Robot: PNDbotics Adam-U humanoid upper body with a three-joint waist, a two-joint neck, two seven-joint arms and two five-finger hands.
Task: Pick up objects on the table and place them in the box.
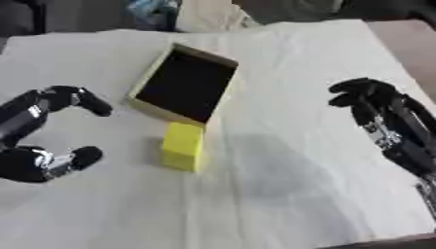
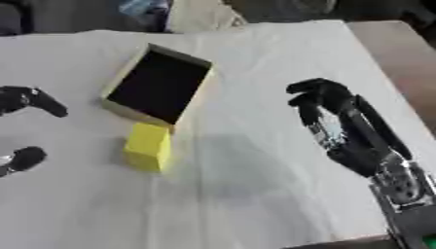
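You had one box (image 1: pixel 183 83) on the white-covered table (image 1: pixel 298 146), its dark inside facing up, lying askew toward the far left. One yellow block (image 1: pixel 184 146) stood just near of the box's near corner, outside it; whether they touched could not be told. Your left robot hand (image 1: pixel 51 131) was at the left edge, fingers and thumb spread around nothing. Your right robot hand (image 2: pixel 336 121) was on the right, well apart from the block, fingers relaxed, holding nothing.

light: bright, even | blur: soft throughout | shadow: faint grey patch on bench (image 1: pixel 340 58) at 5 o'clock | glare: none
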